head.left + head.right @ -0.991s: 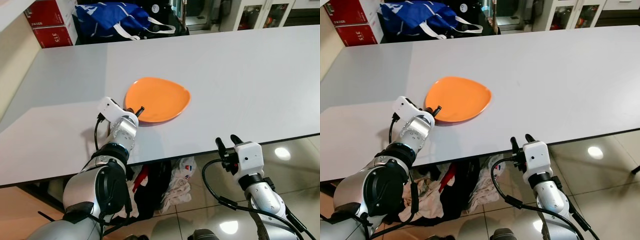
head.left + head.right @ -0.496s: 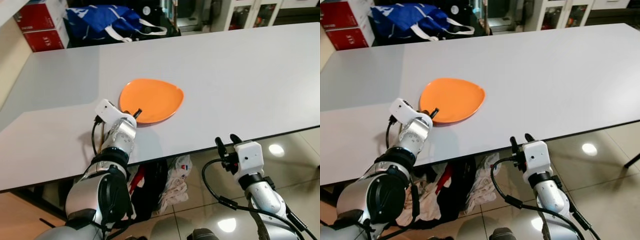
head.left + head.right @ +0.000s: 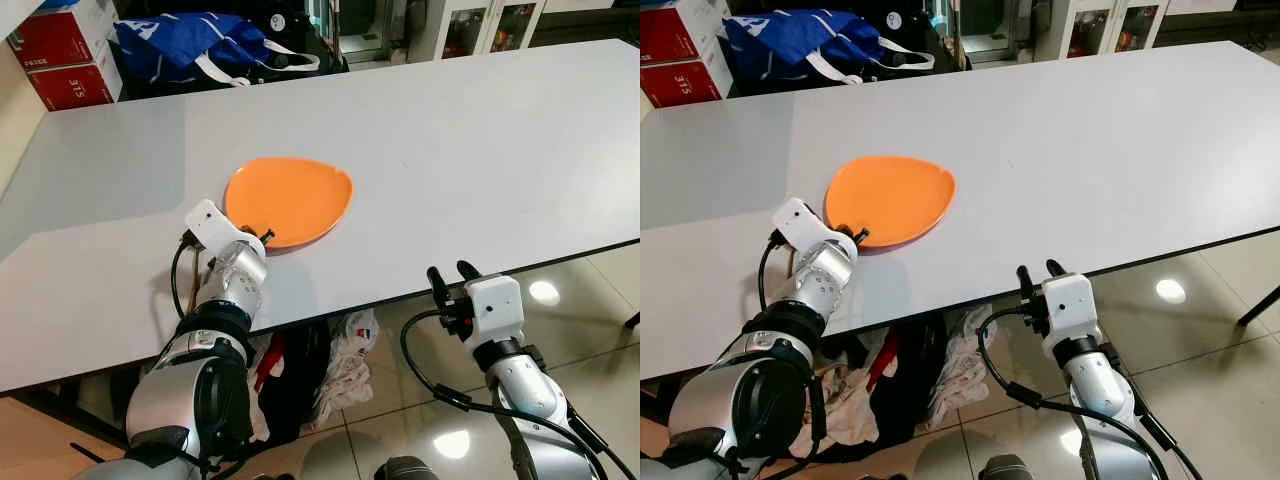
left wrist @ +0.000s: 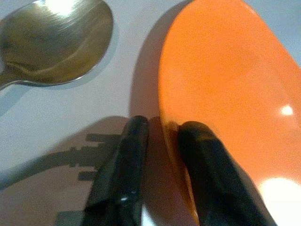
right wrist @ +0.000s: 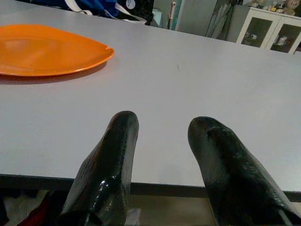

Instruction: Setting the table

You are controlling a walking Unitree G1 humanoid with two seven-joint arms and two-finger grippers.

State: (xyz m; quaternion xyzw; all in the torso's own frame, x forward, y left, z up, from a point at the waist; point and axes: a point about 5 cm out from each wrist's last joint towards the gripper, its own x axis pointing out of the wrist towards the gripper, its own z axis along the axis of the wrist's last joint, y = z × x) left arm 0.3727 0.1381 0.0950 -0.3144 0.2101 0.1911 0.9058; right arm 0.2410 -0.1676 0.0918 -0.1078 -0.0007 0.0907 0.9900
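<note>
Here the left gripper straddles the near rim of the orange plate on the white table, a spoon just beside its fingers. The right gripper hangs parted off the table's edge, laundry below.

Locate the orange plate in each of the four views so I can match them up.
Left eye view: orange plate left of centre on the white table, left pincer at its near rim.
Right eye view: plate further left.
Left wrist view: plate along one side, beside a spoon.
Right wrist view: plate in the far corner.
Shared landmark: the white table.
</note>
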